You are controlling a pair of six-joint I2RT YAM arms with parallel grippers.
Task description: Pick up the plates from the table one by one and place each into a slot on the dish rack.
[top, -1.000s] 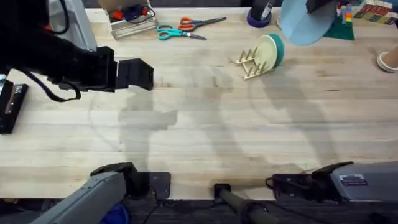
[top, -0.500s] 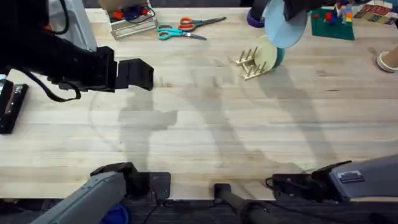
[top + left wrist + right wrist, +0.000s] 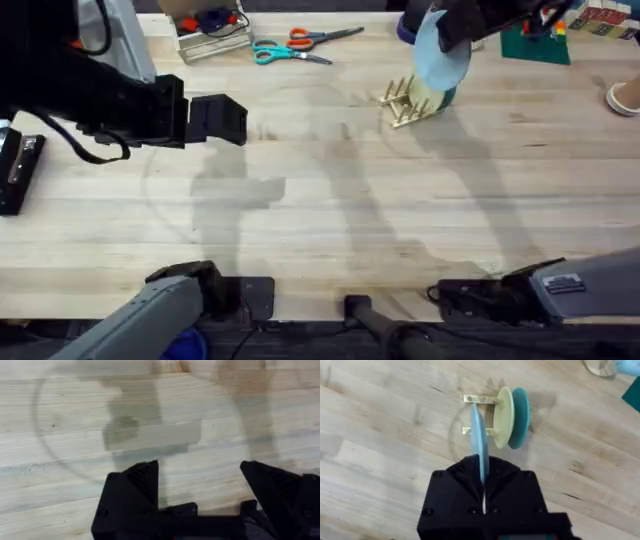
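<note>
- The right end effector [image 3: 483, 491] is clamped on the edge of the blue plate [image 3: 479, 445], which it holds on edge above the rack [image 3: 480, 399].
- The left end effector [image 3: 200, 485] hangs with its fingers spread wide and nothing between them, over bare bench [image 3: 150, 410] well apart from the rack.
- The blue plate is plain, round and light blue; in the overhead view it shows as a tilted oval [image 3: 438, 58] just above the rack [image 3: 397, 103], overlapping the plates there.
- The rack is small, of light wood, with thin upright dowels on two rails.
- In the rack stand two plates on edge, side by side: the yellow plate [image 3: 503, 416] on the side nearer the blue plate, and the teal plate [image 3: 521, 410] just behind it.
- The right wrist view shows the blue plate edge-on, level with the rack's free end beside the yellow plate; whether it has entered a slot I cannot tell.
- The overhead view alone takes in things farther from the rack: scissors [image 3: 295, 45] beyond it toward the left arm, and a clear box [image 3: 210, 35] past those.
- The left wrist view shows faint ring marks and shadows on the bench.
</note>
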